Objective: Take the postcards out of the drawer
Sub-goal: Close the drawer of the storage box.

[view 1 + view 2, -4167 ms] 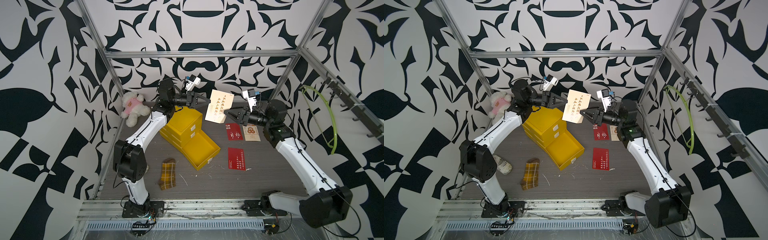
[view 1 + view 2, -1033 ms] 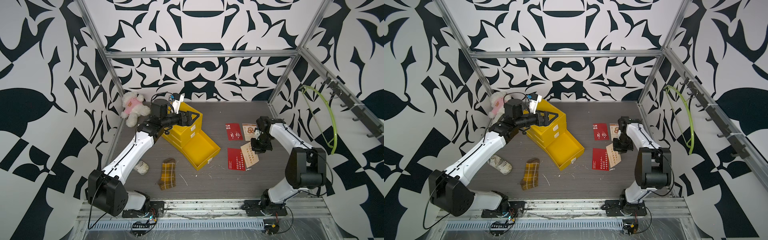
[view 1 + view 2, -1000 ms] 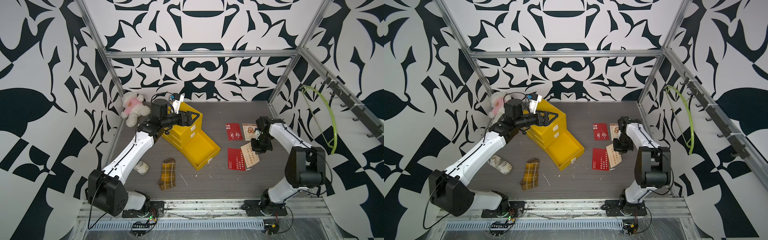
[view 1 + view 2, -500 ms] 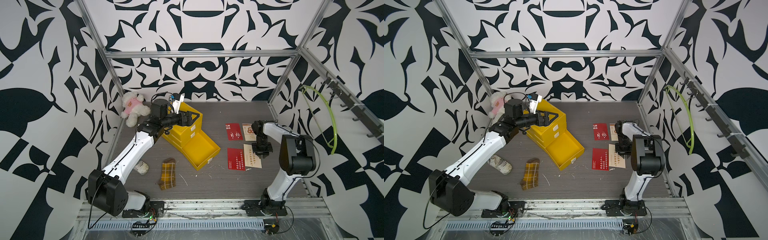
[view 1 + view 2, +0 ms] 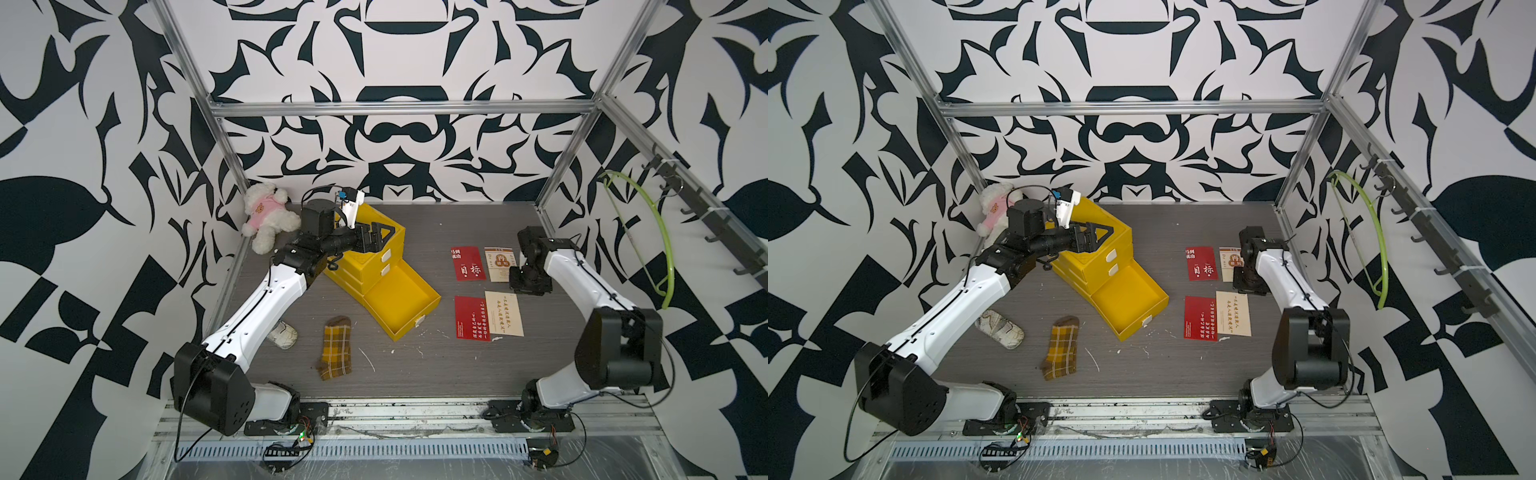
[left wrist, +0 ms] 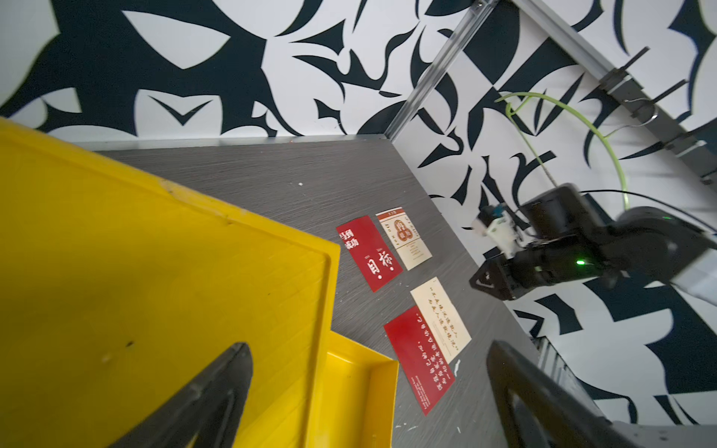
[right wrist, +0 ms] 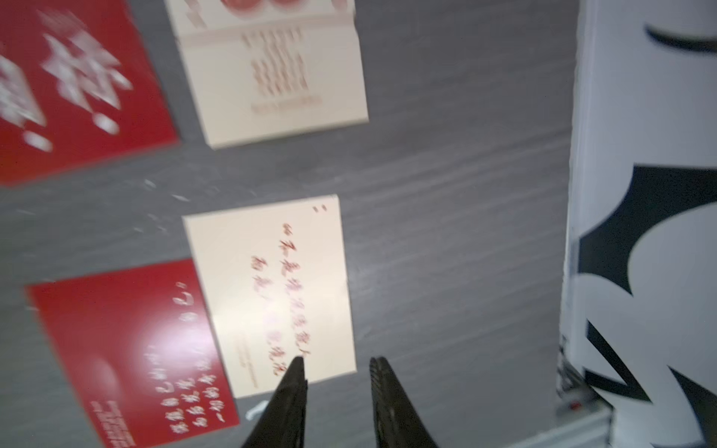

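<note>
Jaws of the right gripper (image 7: 336, 362) stand a little apart with nothing between them. Their tips are over one short edge of the cream card with red script (image 7: 271, 291). Whether they touch it I cannot tell, because the wrist view is blurred.

In a top view the right gripper (image 5: 525, 282) points down at the table (image 5: 457, 374), between that card and the cream card with the round emblem (image 5: 498, 266).

All four postcards (image 5: 486, 291) lie flat on the table, outside the drawer (image 5: 401, 299) and well to its right, in two pairs:
- Farther back, the red card with large white characters (image 5: 467, 264) lies just beside the emblem card.
- Nearer the front, the red card with small script (image 5: 471, 318) lies edge to edge with the cream script card.

The left gripper (image 6: 368, 349) has its jaws wide apart and holds nothing. It hangs over the top of the yellow drawer unit (image 5: 365, 266) and faces toward the cards.

The drawer is the lowest one of the unit and is pulled out toward the front.

A yellow-brown plaid sock (image 5: 336, 353) lies in front of the unit, apart from it. A small shoe (image 5: 284, 334) lies beside the left arm — partly under it in that view. A plush toy (image 5: 268, 214) sits in the far left corner.
</note>
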Available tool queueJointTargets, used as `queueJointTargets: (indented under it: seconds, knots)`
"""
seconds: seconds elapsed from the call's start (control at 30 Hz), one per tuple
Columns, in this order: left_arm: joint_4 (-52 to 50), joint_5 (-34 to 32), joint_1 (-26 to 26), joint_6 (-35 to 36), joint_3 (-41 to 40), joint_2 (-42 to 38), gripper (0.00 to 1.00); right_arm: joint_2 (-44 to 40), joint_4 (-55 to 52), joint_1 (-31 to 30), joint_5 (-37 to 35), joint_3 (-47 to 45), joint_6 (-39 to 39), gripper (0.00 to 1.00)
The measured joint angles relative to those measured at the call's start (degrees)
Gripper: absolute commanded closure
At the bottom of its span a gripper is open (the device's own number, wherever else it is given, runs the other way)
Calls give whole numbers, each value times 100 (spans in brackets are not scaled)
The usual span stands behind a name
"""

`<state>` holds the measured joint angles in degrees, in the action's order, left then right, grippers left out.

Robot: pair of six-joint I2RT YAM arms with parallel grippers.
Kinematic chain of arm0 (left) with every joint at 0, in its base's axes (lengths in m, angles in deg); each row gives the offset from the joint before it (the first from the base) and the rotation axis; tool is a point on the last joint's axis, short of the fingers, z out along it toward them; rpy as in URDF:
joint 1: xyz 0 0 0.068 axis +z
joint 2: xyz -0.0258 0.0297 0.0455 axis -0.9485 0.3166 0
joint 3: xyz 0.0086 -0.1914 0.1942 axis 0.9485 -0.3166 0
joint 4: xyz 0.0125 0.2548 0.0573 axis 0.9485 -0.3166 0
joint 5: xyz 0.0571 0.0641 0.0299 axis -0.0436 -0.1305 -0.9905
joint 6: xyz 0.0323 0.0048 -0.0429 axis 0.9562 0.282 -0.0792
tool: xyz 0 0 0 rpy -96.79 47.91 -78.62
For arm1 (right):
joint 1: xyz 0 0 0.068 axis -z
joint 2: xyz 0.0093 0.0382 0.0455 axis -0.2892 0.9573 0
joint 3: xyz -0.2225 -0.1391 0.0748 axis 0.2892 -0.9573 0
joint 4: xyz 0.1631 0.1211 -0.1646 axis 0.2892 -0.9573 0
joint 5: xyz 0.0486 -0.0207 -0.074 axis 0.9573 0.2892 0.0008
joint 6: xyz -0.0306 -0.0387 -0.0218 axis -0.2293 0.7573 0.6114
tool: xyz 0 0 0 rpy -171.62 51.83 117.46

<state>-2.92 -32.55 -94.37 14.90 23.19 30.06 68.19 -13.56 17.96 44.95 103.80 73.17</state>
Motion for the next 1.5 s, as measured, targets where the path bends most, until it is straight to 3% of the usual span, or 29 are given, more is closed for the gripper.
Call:
queueJointTargets:
  seconds: [0.17,0.4,0.63,0.83,0.9,1.0,1.2,1.5]
  knots:
    - [-354,-573,688,109,-374,-614,1,-717,1486,-2,518,-879,131,67]
    - [-295,-1447,1974,151,-1624,-1631,1,-887,3777,-94,734,-2483,584,66]
    - [433,-2334,2330,328,-3209,-1532,1,-1010,6035,-439,566,-3554,1036,64]
    - [1471,-2975,2356,702,-3921,-1152,1,-1156,7831,-509,348,-4498,1193,32]
    - [1869,-3053,2358,861,-4129,-975,1,-1158,8124,-540,258,-4642,1228,23]
    - [2391,-3126,2358,1056,-4301,-566,1,-1193,8520,-579,181,-4743,1261,0]
    - [3263,-3104,2358,1447,-4334,164,1,-1167,8756,-654,114,-4658,1375,0]
    - [3910,-3003,2358,1609,-4262,367,1,-918,8491,-1032,-466,-4328,1547,0]
